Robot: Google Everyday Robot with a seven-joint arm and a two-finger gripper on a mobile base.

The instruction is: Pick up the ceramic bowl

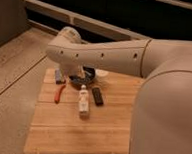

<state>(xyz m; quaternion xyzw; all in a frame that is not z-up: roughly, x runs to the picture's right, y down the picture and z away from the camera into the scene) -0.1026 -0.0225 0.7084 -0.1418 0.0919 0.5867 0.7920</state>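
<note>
The ceramic bowl [85,80] is small, round, dark and glossy. It sits at the back of the wooden table [80,133], partly hidden by my arm. My white arm reaches in from the right across the table's back edge. My gripper [74,73] hangs below the wrist. I cannot tell whether it touches the bowl.
A white bottle [83,100] lies in front of the bowl. A flat black bar [97,95] lies to its right. A red tool [59,92] and a small grey object [59,77] are at the left. A white object [102,73] sits behind the bowl. Floor surrounds the table.
</note>
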